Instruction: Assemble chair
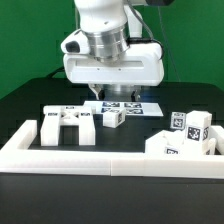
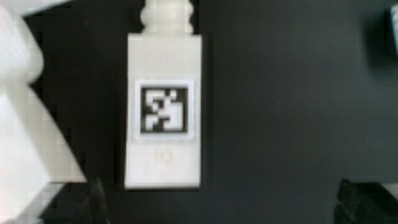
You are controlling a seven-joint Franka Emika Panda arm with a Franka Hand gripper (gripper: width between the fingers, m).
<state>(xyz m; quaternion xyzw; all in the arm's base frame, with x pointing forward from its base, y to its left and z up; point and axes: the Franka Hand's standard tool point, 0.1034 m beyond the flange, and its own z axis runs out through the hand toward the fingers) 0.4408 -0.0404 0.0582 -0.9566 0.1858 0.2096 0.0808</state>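
Behind everything hangs a plain green backdrop (image 1: 30, 40), and below it lies a matte black tabletop (image 1: 30, 100), fenced at the front by a long low white border wall (image 1: 100, 160). Over the middle of the table the big glossy white robot arm (image 1: 105, 30) points down at a slight tilt, its gripper (image 1: 107, 97) hovering low above the thin flat white marker board (image 1: 135, 104). From where I stand the fingers look spread wide, with nothing pinched between them. Just below them lies a slim matte-white plastic post (image 1: 113, 117) bearing a square black-and-white tag. In the wrist view the post (image 2: 164, 150) runs lengthwise with a knobbed peg at one end. Toward the exterior view's left sits a white bracket-like chair piece (image 1: 68, 125), apart from the post. Toward its right a huddle of tagged white chair blocks (image 1: 185, 135) rests against the border wall.
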